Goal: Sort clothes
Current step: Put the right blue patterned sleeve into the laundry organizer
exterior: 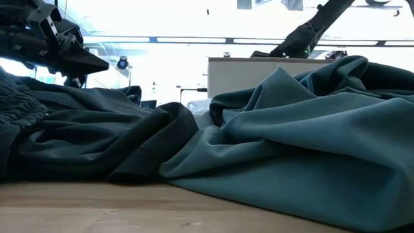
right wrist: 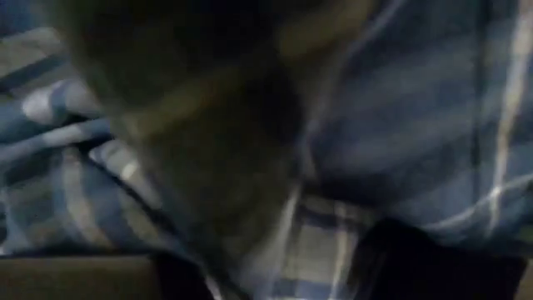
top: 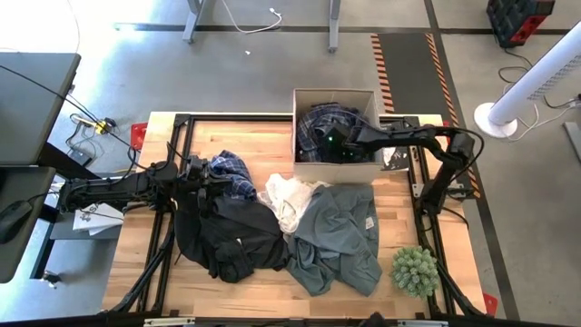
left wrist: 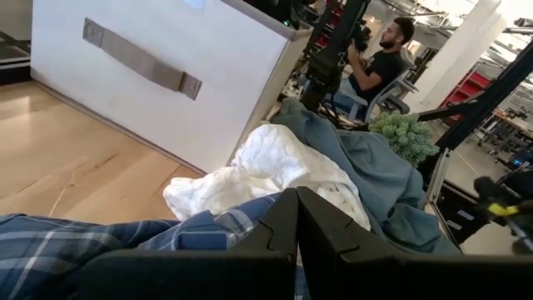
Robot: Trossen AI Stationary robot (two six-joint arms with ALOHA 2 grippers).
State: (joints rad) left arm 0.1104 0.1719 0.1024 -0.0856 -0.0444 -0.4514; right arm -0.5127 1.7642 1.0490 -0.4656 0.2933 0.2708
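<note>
The left pincer [top: 211, 178], pressed together, hovers above a plaid shirt [top: 232, 174] beside black [top: 231, 238], white [top: 289, 198] and grey-green clothes [top: 338, 238] on the surface [top: 263, 136]; the right pincer [top: 338, 141], grip unclear, reaches into a box [top: 334, 168] holding plaid fabric [top: 320, 120].

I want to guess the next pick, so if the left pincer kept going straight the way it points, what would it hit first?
Probably the white garment just beyond the blue plaid shirt lying right under the left pincer. Depth is hard to judge, so treat that as likely.
</note>
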